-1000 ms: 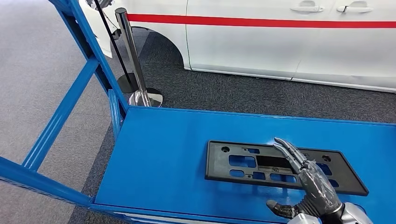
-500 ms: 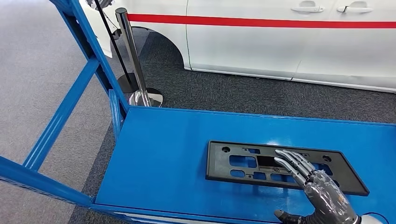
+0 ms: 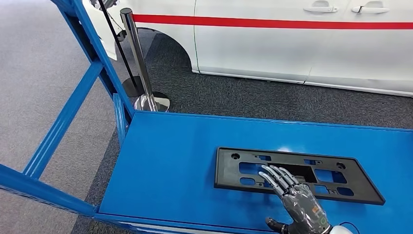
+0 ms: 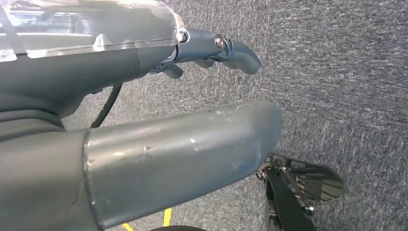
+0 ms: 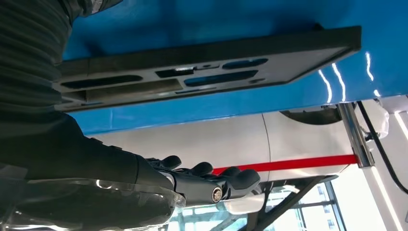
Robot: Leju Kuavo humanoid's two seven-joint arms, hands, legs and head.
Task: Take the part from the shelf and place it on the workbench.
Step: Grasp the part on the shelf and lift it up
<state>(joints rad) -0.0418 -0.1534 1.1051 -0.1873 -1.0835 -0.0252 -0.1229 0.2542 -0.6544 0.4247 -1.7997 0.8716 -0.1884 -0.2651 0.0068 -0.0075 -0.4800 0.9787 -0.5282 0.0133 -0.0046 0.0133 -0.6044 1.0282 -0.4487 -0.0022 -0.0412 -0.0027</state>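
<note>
The part (image 3: 292, 159) is a flat black plastic plate with several cut-outs, lying on the blue shelf (image 3: 170, 165) right of its middle. My right hand (image 3: 297, 202) comes in from the near edge, palm down, with its fingers (image 3: 275, 176) spread over the plate's near rim. In the right wrist view the part (image 5: 202, 60) lies flat on the blue surface and my right hand (image 5: 202, 180) hovers a little off it, holding nothing. My left hand (image 4: 159, 120) hangs over grey carpet with thumb and fingers (image 4: 216, 48) apart and nothing between them.
The shelf's blue uprights and rails (image 3: 92, 53) stand at the left. A chrome barrier post (image 3: 139, 58) is behind the shelf's left corner, and a white car with a red stripe (image 3: 292, 44) is parked beyond. Bare blue surface lies left of the plate.
My right hand has slid left and back toward the shelf's near edge, turning palm down, so its fingers now lie over the plate's near rim. The plate has not moved.
</note>
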